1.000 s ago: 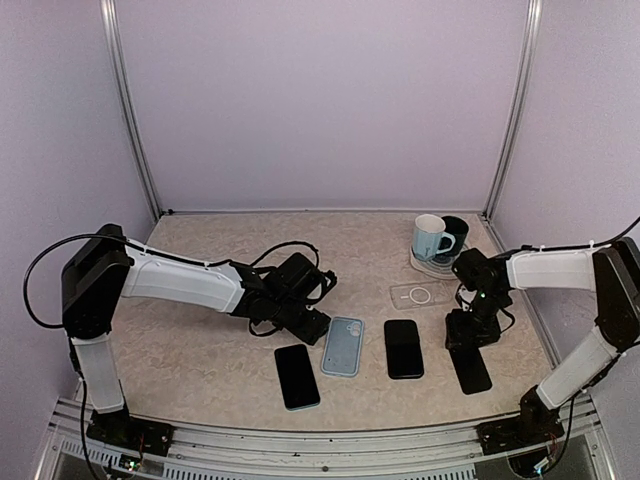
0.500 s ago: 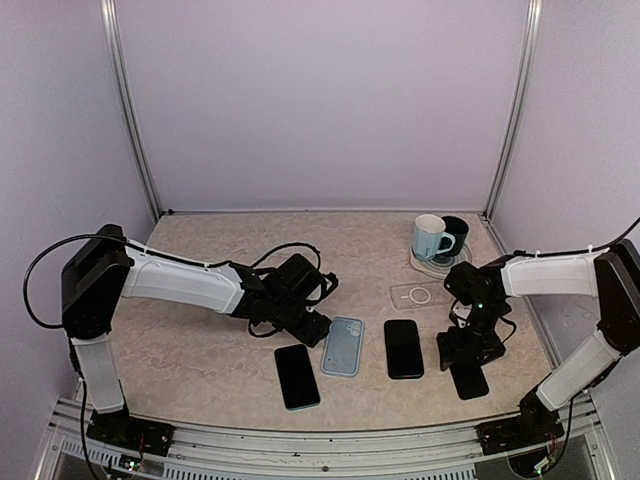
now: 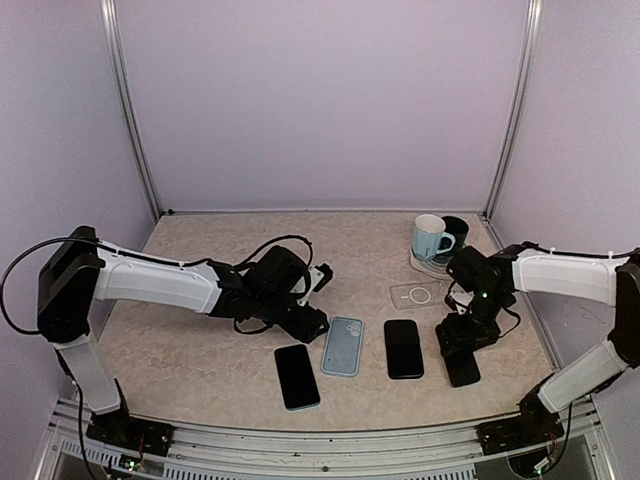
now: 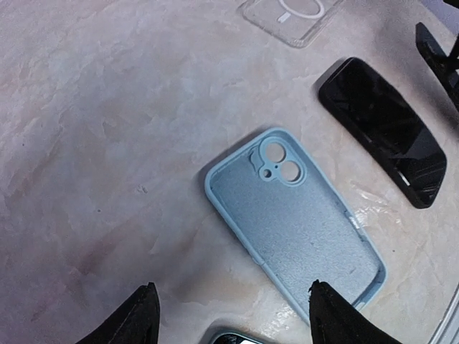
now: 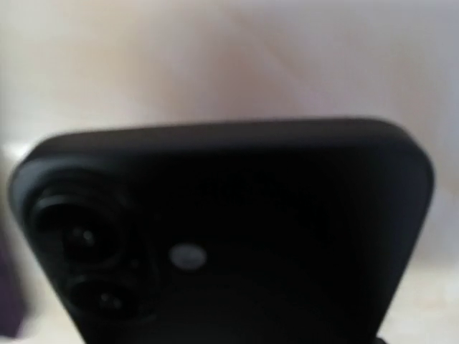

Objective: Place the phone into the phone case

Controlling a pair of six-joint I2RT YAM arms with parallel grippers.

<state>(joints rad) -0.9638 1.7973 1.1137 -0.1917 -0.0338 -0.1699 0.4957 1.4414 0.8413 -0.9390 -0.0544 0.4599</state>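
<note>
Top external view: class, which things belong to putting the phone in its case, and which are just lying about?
Job in hand: black phone in the right gripper; blue case by the open left gripper.
Lying about: left phone; middle phone; clear case; blue mug; black mug.

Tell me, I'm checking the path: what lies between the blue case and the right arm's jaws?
A black phone lying flat, shown in the top view.
</note>
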